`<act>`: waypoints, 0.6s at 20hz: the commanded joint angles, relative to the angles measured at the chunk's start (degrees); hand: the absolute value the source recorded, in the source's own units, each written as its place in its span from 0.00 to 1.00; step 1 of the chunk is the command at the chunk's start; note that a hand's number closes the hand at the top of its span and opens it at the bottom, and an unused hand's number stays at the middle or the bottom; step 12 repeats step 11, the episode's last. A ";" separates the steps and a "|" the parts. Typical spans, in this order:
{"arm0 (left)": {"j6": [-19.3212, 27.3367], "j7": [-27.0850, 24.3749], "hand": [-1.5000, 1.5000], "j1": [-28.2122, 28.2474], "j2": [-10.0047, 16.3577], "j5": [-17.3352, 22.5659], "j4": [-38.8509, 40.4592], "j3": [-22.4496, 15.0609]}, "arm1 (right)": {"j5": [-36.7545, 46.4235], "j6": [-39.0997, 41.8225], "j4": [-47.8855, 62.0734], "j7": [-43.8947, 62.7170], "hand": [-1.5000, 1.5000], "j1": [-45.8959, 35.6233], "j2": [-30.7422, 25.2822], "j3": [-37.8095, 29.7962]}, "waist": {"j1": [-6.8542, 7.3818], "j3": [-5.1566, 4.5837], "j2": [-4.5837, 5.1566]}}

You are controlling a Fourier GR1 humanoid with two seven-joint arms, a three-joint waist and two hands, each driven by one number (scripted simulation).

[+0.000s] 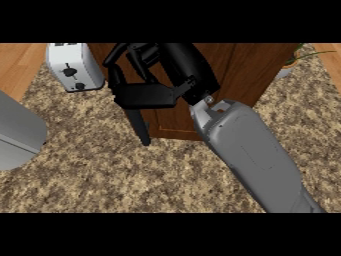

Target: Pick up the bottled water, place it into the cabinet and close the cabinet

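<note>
This is a kitchen. A speckled stone counter point(92, 175) carries a white toaster point(75, 66). Just beside the toaster stands a dark wooden cabinet point(250, 67).

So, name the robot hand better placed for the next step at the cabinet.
Right. The right robot hand holds bent fingers over the front of the brown cabinet, its forearm reaching across the speckled counter, so it could likely push there. No left robot hand shows in this view.

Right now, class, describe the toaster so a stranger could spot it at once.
Find the brown wooden cabinet at the back of the speckled counter. Just to its left stands the toaster. It alone is white and boxy, with black controls on one face.
</note>
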 commanded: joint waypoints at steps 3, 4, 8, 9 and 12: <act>-0.26 0.70 1.00 -1.83 -0.23 -0.25 0.92 -0.31 | 0.99 -0.85 13.12 -2.50 1.00 -2.28 -2.81 -5.66 | 0.34 -0.07 3.01; -0.45 1.96 1.00 -1.19 0.76 1.81 -1.63 0.07 | 1.17 -0.61 13.60 -3.68 1.00 -1.32 -3.48 -5.65 | 0.65 0.01 3.09; -0.33 1.79 1.00 -2.18 0.72 0.88 -0.38 0.60 | 1.18 -1.44 14.45 -3.95 1.00 -1.23 -3.24 -5.47 | 0.42 -0.02 2.94; -1.83 1.32 1.00 -1.87 0.54 0.73 0.03 -0.03 | 1.46 -1.36 15.24 -5.18 1.00 -1.50 -4.03 -6.04 | 0.86 -0.07 3.09; -1.28 1.81 1.00 -2.70 0.83 1.66 0.69 0.81 | 0.16 -0.11 15.62 -3.78 1.00 -2.29 -3.80 -5.90 | 0.59 -0.07 3.10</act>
